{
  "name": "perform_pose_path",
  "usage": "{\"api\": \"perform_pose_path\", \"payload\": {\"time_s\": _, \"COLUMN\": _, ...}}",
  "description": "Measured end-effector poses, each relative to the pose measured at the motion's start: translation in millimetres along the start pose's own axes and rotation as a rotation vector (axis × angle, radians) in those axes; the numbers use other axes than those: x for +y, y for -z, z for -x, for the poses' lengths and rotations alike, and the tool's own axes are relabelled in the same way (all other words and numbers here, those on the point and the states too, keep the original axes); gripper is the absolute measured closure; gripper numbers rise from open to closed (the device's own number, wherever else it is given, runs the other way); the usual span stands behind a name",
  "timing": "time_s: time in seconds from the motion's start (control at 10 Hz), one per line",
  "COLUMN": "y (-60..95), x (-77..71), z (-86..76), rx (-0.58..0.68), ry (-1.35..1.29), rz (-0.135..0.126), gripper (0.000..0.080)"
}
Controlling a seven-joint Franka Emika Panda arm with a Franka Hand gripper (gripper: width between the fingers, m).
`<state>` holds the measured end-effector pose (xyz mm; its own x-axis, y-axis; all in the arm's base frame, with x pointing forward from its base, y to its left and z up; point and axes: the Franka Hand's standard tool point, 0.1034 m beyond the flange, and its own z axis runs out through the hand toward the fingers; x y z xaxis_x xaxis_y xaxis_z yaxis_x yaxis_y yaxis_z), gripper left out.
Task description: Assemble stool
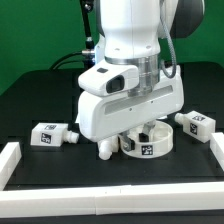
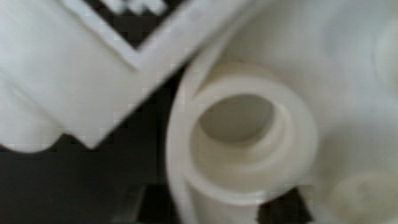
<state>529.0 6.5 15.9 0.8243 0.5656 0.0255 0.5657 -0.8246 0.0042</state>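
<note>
Clamping the smooth white seat disc's (image 1: pixel 150 145) thin curved rim, the hand (image 1: pixel 138 126) sits low; blocky tagged legs (image 1: pixel 50 133) (image 1: pixel 195 124) flank it.

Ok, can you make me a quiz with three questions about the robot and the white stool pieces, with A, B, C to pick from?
1. Where is the round seat?
A) standing on top of a leg
B) low on the table, right below the gripper
C) hanging high in the air

2. What colour is the table?
A) red
B) yellow
C) black

3. How are the left leg and the right leg, as the exterior view shows them?
A) lying loose, apart from the seat
B) plugged into the seat
C) stacked on each other

Answers:
1 B, the gripper's white body sits just over the seat.
2 C, the surface around the parts is black.
3 A, bare table shows between each leg and the seat.
</note>
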Motion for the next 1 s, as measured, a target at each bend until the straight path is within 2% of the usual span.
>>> {"api": "perform_pose_path", "payload": {"time_s": 0.1, "y": 0.2, "x": -1.0, "z": -1.0, "rx": 0.000, "ry": -0.012, "rz": 0.000, "gripper": 0.0733}}
{"api": "perform_pose_path", "payload": {"time_s": 0.2, "y": 2.2, "x": -4.6, "z": -6.8, "rx": 0.003, "ry": -0.054, "rz": 0.000, "gripper": 0.0774}}
{"api": "perform_pose_path", "payload": {"time_s": 0.4, "y": 6.7, "x": -8.1, "z": -28.6, "rx": 0.006, "ry": -0.165, "rz": -0.004, "gripper": 0.0774}}
{"api": "perform_pose_path", "payload": {"time_s": 0.5, "y": 13.5, "x": -4.1, "z": -45.5, "rx": 0.012, "ry": -0.252, "rz": -0.008, "gripper": 0.0774}}
{"api": "perform_pose_path", "payload": {"time_s": 0.6, "y": 22.5, "x": 3.4, "z": -57.0, "rx": 0.020, "ry": -0.391, "rz": -0.026, "gripper": 0.0775}}
{"api": "perform_pose_path", "payload": {"time_s": 0.7, "y": 26.4, "x": 12.3, "z": -55.6, "rx": 0.030, "ry": -0.443, "rz": -0.040, "gripper": 0.0775}}
{"api": "perform_pose_path", "payload": {"time_s": 0.8, "y": 28.8, "x": 17.0, "z": -46.6, "rx": 0.000, "ry": -0.445, "rz": -0.060, "gripper": 0.0775}}
{"api": "perform_pose_path", "payload": {"time_s": 1.0, "y": 26.7, "x": 15.8, "z": -47.0, "rx": 0.000, "ry": -0.445, "rz": -0.060, "gripper": 0.0775}}
